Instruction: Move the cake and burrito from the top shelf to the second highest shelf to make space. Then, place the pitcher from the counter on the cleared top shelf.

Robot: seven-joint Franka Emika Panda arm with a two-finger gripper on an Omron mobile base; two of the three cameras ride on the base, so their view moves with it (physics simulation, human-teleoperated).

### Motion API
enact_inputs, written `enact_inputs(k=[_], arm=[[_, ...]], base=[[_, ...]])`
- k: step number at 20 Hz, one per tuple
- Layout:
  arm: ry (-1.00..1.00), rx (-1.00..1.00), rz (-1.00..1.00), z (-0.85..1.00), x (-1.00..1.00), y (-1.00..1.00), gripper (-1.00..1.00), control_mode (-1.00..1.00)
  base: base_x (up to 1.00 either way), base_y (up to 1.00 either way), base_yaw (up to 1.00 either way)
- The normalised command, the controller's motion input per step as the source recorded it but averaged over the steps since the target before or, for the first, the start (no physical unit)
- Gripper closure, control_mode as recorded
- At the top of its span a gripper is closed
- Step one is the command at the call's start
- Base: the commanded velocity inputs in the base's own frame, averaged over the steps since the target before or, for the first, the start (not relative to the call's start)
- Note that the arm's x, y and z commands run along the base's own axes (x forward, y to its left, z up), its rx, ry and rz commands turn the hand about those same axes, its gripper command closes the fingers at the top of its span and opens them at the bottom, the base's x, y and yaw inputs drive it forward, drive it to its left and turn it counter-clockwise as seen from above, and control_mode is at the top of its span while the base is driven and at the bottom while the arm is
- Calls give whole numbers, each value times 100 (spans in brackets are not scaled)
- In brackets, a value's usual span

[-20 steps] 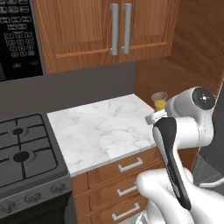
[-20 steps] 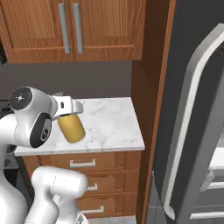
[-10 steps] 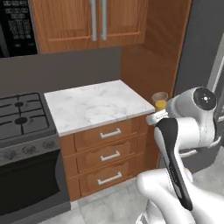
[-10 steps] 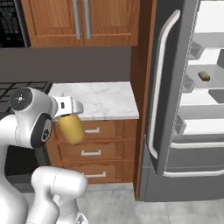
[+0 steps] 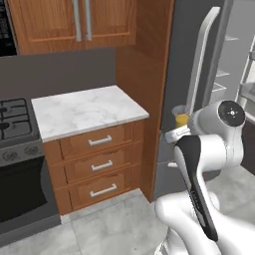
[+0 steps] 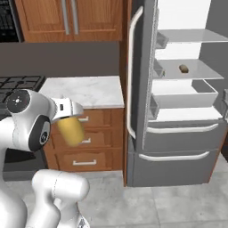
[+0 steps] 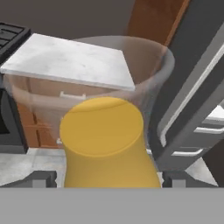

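The base has turned away from the white-grey marbled stone counter [image 5: 87, 110], and the open grey fridge [image 6: 178, 93] has come into the right base view. The two-finger gripper [image 7: 105, 177] is clamped on the clear pitcher with yellow-orange liquid [image 7: 107, 135], carried in the air in front of the arm. This suggests the last step is under way. 1 small brown burrito [image 6: 183, 68] lies around the middle of the second highest shelf [image 6: 196, 73]; the pale-grey top shelf [image 6: 187, 35] looks bare. The cake is hard to make out.
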Motion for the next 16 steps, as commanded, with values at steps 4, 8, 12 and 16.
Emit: enact_inputs(k=[4, 8, 12, 16], arm=[[0, 0, 0, 0, 0, 0, 100, 100], [0, 0, 0, 0, 0, 0, 100, 100], [0, 0, 0, 0, 0, 0, 100, 100], [0, 0, 0, 0, 0, 0, 100, 100]], base=[[-1, -98, -2], [2, -94, 0], [10, -98, 0], [21, -83, 5]])
